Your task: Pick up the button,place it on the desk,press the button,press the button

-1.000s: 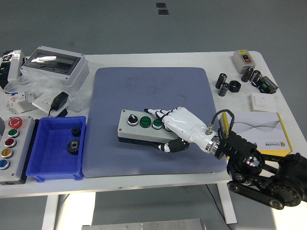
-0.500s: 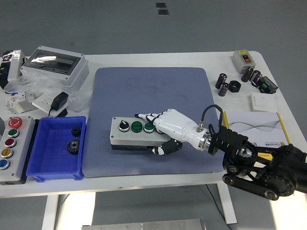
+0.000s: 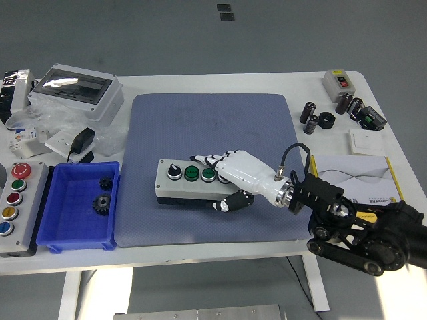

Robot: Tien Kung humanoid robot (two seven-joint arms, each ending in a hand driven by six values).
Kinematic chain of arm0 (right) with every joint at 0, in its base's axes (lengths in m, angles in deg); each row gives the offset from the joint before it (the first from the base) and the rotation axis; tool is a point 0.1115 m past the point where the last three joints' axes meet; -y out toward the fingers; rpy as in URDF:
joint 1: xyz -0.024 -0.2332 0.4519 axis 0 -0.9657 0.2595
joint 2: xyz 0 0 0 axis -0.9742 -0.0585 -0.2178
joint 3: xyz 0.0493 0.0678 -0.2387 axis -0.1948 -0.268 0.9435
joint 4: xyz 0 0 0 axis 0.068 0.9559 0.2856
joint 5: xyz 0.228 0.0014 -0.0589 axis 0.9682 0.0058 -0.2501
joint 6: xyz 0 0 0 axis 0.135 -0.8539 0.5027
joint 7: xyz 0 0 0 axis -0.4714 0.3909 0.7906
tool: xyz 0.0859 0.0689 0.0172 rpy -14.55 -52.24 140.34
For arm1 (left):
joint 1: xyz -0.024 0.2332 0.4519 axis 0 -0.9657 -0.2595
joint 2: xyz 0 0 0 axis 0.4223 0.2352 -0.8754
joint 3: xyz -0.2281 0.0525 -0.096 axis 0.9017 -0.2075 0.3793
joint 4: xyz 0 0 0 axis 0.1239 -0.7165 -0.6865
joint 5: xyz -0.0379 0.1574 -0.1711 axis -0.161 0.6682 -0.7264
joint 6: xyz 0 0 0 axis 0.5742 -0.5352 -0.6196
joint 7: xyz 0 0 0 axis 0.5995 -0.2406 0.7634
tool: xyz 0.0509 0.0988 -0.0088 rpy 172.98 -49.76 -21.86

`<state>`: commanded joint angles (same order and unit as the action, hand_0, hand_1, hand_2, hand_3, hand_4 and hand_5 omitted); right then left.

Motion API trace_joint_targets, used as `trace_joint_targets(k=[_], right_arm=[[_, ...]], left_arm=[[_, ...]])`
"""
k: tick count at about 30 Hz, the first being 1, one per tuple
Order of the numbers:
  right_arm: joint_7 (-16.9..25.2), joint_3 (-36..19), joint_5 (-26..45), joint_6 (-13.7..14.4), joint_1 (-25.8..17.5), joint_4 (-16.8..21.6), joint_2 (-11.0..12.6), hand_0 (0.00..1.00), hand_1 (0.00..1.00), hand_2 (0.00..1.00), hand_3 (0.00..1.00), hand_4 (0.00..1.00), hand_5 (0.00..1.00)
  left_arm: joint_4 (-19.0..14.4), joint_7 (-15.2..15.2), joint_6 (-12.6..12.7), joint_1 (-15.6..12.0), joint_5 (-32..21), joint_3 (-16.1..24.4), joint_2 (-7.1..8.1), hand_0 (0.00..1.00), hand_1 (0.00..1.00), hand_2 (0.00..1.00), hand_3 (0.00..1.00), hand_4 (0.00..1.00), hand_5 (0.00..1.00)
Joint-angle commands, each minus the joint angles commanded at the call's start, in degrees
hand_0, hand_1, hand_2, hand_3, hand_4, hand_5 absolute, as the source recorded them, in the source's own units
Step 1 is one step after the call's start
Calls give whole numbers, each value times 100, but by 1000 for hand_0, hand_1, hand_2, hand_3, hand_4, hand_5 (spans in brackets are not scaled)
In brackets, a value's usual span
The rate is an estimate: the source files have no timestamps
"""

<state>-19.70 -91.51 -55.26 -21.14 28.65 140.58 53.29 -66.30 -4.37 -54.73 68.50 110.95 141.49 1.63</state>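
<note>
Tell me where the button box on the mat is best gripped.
Grip the button box across its long side walls at the right end, coming from the right: it lies flat with buttons on top, so the sides offer plain faces.

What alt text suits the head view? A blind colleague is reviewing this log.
The robot's right hand rests on a grey button box on a blue-grey mat covering a white table. A blue tray with two gears sits left of the mat.

Glossy white plastic shell on the right hand point(image 3: 241, 175), matt grey button box point(image 3: 189, 182), finely textured blue mat point(image 3: 213, 127), smooth white tabletop point(image 3: 313, 83).
</note>
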Motion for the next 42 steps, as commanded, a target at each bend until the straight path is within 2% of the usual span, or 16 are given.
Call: trace_joint_targets(k=[4,5,22,30,37,40,41,42], right_arm=[[1,52,48,8,45,6,1,820,757,757,783,286,2],[-3,65,55,11,55,10,1,826,770,771,812,370,2],[-93,79,198,2,43,103,98,844,790,788,866,427,2],[-10,-35,397,-97,37,542,513,844,794,794,878,450,2],[29,-157,410,-129,-58,824,744,847,802,812,909,468,2],[7,-405,379,-307,-179,1132,984,847,802,812,909,468,2],[-25,-512,457,-406,-246,1244,1085,862,820,858,972,519,2],[-73,-646,578,-526,-332,1381,1204,862,820,858,972,519,2]], left_arm=[[0,-3,-8,23,31,7,34,620,600,565,598,722,189],[0,-2,-9,26,42,11,43,620,600,565,597,724,188],[0,-8,-63,-7,99,30,50,620,600,564,595,718,182],[0,-29,-122,-35,69,-22,40,619,599,562,594,712,173],[0,-32,-191,-64,55,-59,24,620,599,562,594,708,164],[0,-46,-203,-78,33,-64,12,620,599,562,594,708,164],[0,-49,-203,-81,23,-65,9,620,599,562,595,702,155],[0,-52,-201,-86,3,-69,5,620,599,562,595,702,155]])
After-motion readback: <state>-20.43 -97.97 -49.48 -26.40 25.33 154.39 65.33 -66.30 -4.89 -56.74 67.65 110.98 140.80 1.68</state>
